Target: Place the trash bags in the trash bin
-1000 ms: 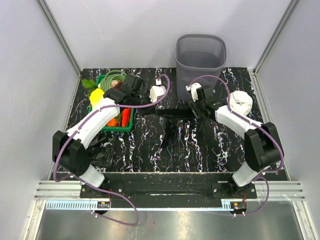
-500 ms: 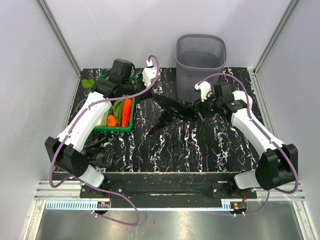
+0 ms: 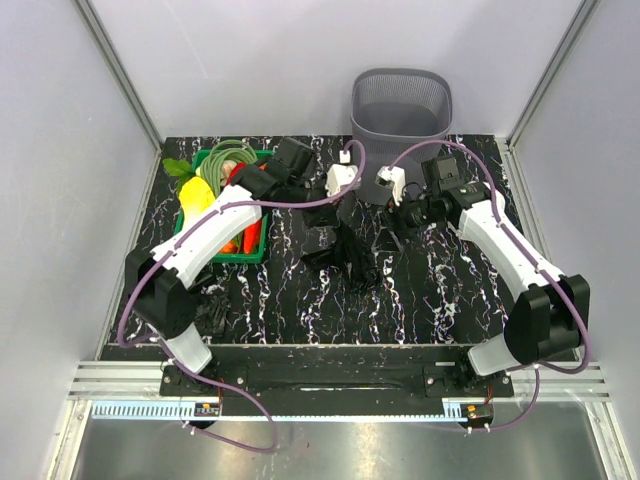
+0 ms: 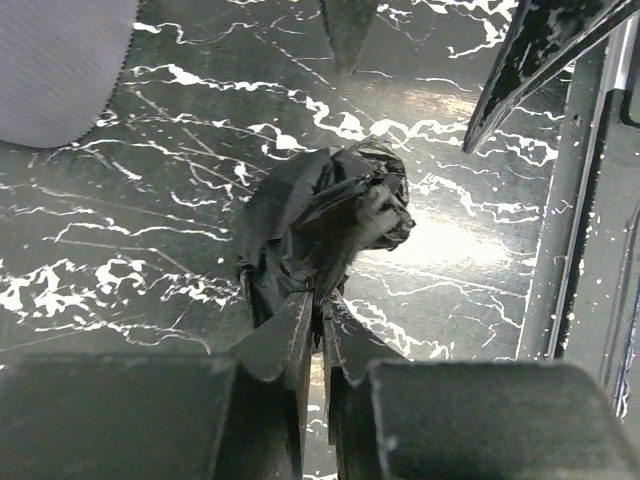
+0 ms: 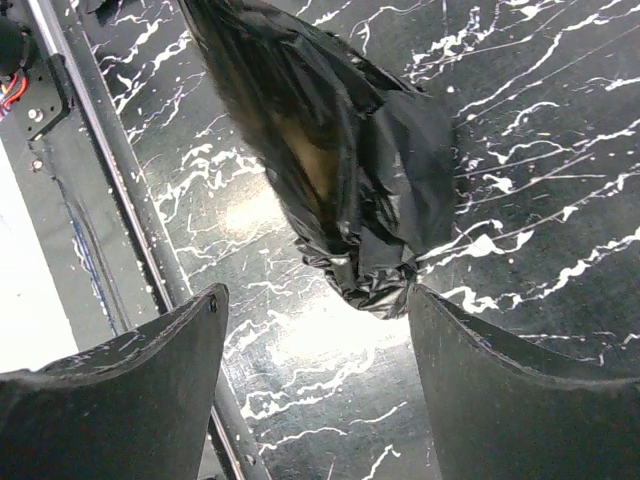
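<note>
Left wrist view: the left gripper pinches its fingers together on the trash bag bunched at their tips, the right gripper gapes wide, bag just ahead and untouched; the bag is still at the tabletop, not on its way over the trash bin rim.

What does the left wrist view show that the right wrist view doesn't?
Only the left wrist: the grey mesh trash bin wall at upper left, and the left gripper pinched shut on black trash bag film. Only the right wrist: the right gripper open, fingers either side of the bag without touching it, and a metal rail at the left. Both: a crumpled black trash bag over the marbled tabletop.
</note>
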